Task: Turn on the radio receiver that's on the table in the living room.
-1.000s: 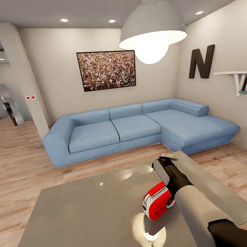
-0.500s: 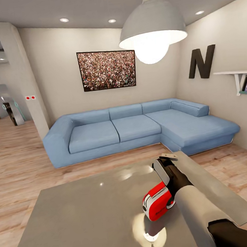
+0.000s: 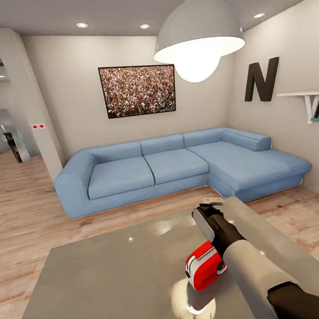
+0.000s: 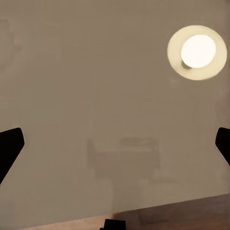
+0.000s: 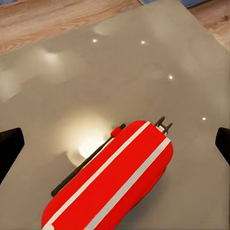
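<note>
Red radio receiver (image 5: 112, 179) lies below the wide-open, empty right pincer (image 5: 115, 143)

One legible sign was present: a large black block letter "N" (image 3: 261, 80), mounted on the beige right-hand wall (image 3: 285, 45) above the light-blue L-shaped sofa (image 3: 179, 165). The small bright red rounded-rectangular radio receiver with white sides (image 3: 205, 266) carried dark marks on its face, too small to be read. The framed crowd picture (image 3: 138, 90) showed no readable lettering.
</note>
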You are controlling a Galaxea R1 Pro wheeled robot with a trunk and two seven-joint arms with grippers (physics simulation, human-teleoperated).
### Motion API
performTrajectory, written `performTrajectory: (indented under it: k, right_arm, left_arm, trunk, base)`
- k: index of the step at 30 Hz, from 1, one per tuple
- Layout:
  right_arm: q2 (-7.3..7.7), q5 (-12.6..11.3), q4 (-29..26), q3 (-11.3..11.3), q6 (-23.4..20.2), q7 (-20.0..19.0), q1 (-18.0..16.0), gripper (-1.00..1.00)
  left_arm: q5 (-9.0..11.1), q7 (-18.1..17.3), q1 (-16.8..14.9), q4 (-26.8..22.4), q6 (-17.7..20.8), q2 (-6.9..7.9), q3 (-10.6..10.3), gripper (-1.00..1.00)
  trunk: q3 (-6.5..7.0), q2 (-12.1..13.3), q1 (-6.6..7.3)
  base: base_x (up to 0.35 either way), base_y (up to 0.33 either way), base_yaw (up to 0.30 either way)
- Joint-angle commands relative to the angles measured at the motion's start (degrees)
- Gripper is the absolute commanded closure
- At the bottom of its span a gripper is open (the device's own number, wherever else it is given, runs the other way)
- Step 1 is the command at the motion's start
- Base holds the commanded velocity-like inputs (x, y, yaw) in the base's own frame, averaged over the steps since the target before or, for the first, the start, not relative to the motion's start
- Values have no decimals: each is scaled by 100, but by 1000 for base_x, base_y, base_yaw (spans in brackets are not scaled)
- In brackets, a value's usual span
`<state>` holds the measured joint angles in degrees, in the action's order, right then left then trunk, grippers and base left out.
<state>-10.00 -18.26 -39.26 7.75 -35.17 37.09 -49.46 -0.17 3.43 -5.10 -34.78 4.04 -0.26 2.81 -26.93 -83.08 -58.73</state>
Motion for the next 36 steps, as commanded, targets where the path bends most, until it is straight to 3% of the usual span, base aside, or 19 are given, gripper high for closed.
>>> performTrajectory:
  k: [1,17,25,36]
  right_arm:
    - [0,-5,5,25,0,0,1,-100]
    - [0,-34,152,116,2,-37,-1,-100]
    - [0,-26,343,107,-5,-975,6,-100]
    - [0,-20,488,108,-7,-1230,5,-100]
  left_arm:
    - [0,0,0,1,0,0,0,-100]
    - [6,-4,0,-1,0,3,-4,-100]
    - [8,-63,0,2,35,-4,-23,-100]
    - [26,-86,0,-2,64,-36,-31,-100]
  trunk:
    - [0,0,0]
    - [0,0,0]
    - [0,0,0]
    - [0,0,0]
  base:
    - [4,0,0]
    - [0,0,0]
    - [0,0,0]
    - [0,0,0]
